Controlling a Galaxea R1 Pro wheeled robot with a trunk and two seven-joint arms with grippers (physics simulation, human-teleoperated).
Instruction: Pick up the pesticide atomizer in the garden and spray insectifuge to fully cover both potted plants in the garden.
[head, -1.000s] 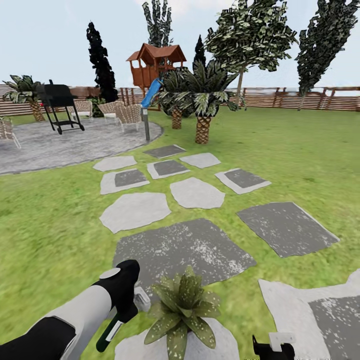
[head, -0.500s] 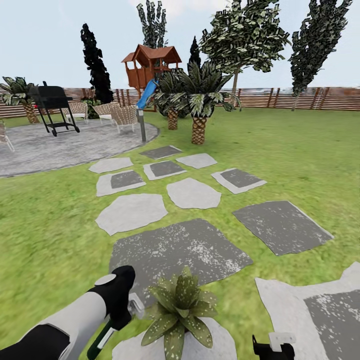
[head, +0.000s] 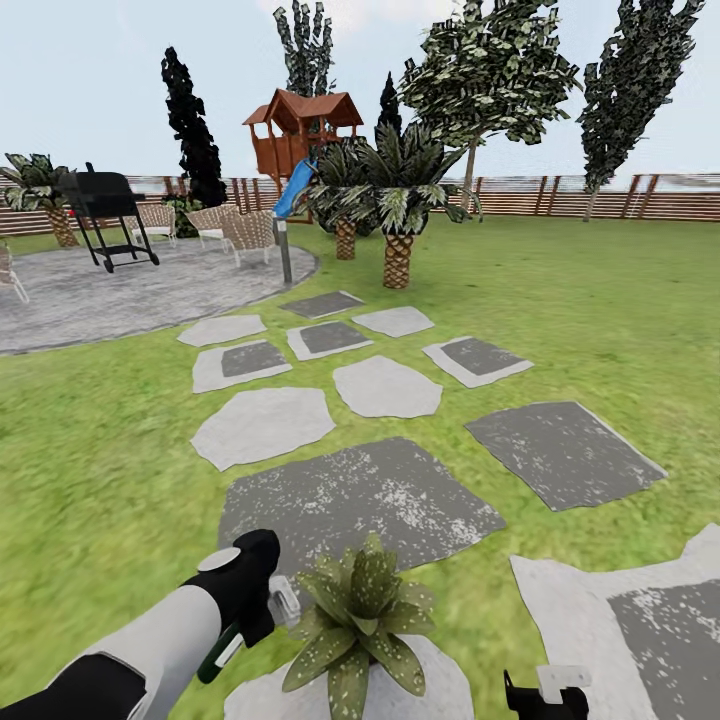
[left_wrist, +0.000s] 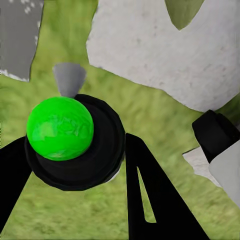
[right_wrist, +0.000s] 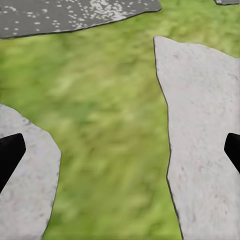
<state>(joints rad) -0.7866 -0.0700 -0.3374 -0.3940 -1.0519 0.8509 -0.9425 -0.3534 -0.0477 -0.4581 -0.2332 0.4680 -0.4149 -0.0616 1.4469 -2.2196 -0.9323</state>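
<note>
Gripping the pesticide atomizer (left_wrist: 67, 137), the left gripper (left_wrist: 75, 165) had its 2 black fingers (left_wrist: 155, 200) closed on either side of the sprayer's round black body, whose bright green cap sat at the middle left of the left wrist view with a grey nozzle tip poking out above it. In the head view the same left gripper (head: 250, 620) appeared at the lower left, at the end of a white and black forearm, with the atomizer's dark green and white body (head: 222, 650) showing beneath it. Just to its right, at the bottom centre, stood 1 potted plant (head: 358, 620), a low rosette of pointed green leaves resting on a pale stepping stone (head: 440, 690); its pot could not be made out. The right gripper (head: 545, 695) sat at the bottom edge of the head view, right of the plant; in the right wrist view its dark fingertips (right_wrist: 10, 155) were spread wide at the 2 side edges, with nothing but lawn (right_wrist: 110, 125) and pale stone between them. Farther up the head view lay more stepping stones, 3 palms (head: 398, 215), a grey paved patio (head: 120, 290) with a black grill (head: 108, 215), a wooden playhouse (head: 300, 125) and a brown slat fence (head: 600, 198).
</note>
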